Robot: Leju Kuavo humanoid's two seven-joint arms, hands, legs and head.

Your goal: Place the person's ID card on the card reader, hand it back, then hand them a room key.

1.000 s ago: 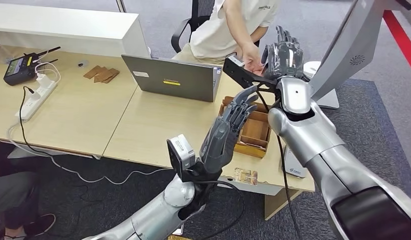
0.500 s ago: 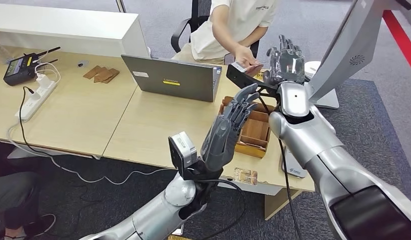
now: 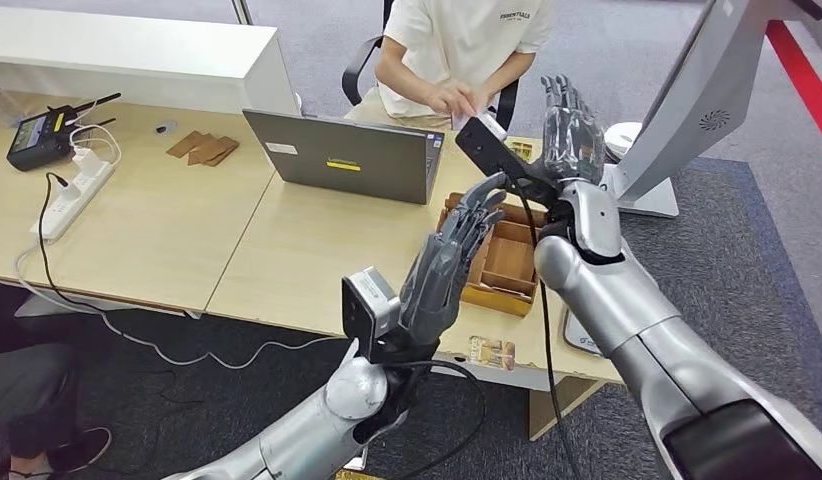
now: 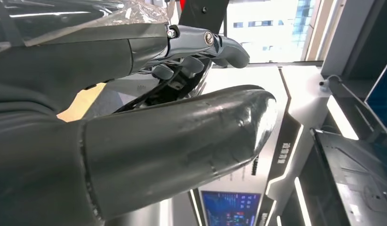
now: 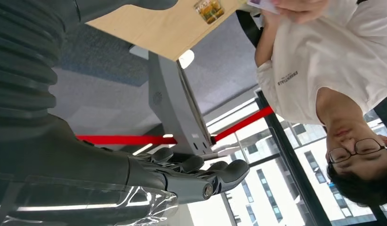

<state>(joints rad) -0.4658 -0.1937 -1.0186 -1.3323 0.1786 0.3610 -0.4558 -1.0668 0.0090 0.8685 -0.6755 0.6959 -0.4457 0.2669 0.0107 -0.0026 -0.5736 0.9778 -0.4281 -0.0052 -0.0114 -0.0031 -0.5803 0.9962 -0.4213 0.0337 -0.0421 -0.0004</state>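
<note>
My right hand [image 3: 572,128] is raised over the far edge of the desk, fingers straight up and apart, holding nothing. In the right wrist view its fingers [image 5: 196,176] are also bare. A person in a white shirt [image 3: 457,45] sits across the desk with a hand [image 3: 453,99] drawn in near the chest. That person's fingers pinch a pale card [image 5: 263,4]. My left hand [image 3: 449,258] hovers empty, fingers stretched out, over the near left corner of a wooden compartment box [image 3: 509,262]. A small printed card [image 3: 490,352] lies at the desk's front edge.
A grey laptop [image 3: 347,155] stands open at mid-desk. A white kiosk stand [image 3: 687,90] rises at the right. Wooden pieces [image 3: 202,148], a power strip [image 3: 72,190] and a black handset [image 3: 37,135] lie at the left. A white counter [image 3: 137,55] runs behind.
The person took the card from my right hand and pulled their hand back toward their chest. My right hand, now empty, turned slightly; my left hand barely shifted.
</note>
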